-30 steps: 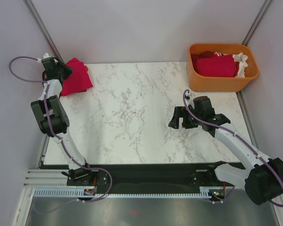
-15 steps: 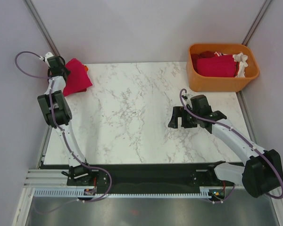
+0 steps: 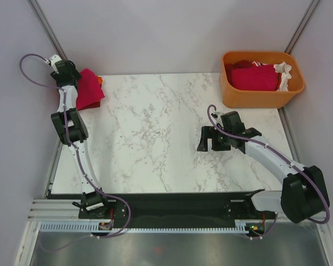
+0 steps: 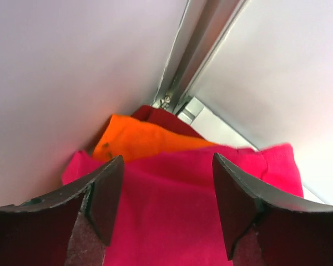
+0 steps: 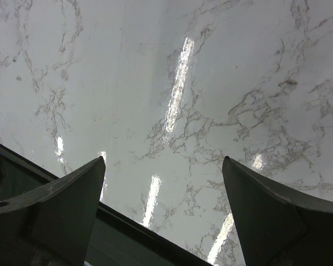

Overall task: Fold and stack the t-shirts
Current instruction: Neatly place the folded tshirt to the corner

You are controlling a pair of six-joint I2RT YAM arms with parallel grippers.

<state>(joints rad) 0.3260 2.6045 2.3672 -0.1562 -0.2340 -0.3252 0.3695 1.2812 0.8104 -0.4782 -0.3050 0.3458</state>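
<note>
A folded stack of t-shirts (image 3: pixel 90 91) lies at the table's far left corner. In the left wrist view the crimson-pink shirt (image 4: pixel 172 221) is on top, an orange one (image 4: pixel 139 141) shows under it, and a dark red one (image 4: pixel 161 116) lies below by the wall. My left gripper (image 3: pixel 75 80) hangs over the stack's left edge; its jaws (image 4: pixel 167 166) are open and empty just above the pink cloth. My right gripper (image 3: pixel 207 139) is open and empty over bare marble (image 5: pixel 211 83) at the right middle.
An orange plastic tub (image 3: pixel 233 94) at the far right corner holds more red shirts (image 3: pixel 252 76) and a white one (image 3: pixel 284 72). Walls and a metal corner post (image 4: pixel 200 50) stand close behind the stack. The table's near edge (image 5: pixel 127 221) shows below the right gripper.
My left arm has stretched further into the far left corner, and its gripper has moved back over the stack's left edge. My right gripper has sunk slightly.
</note>
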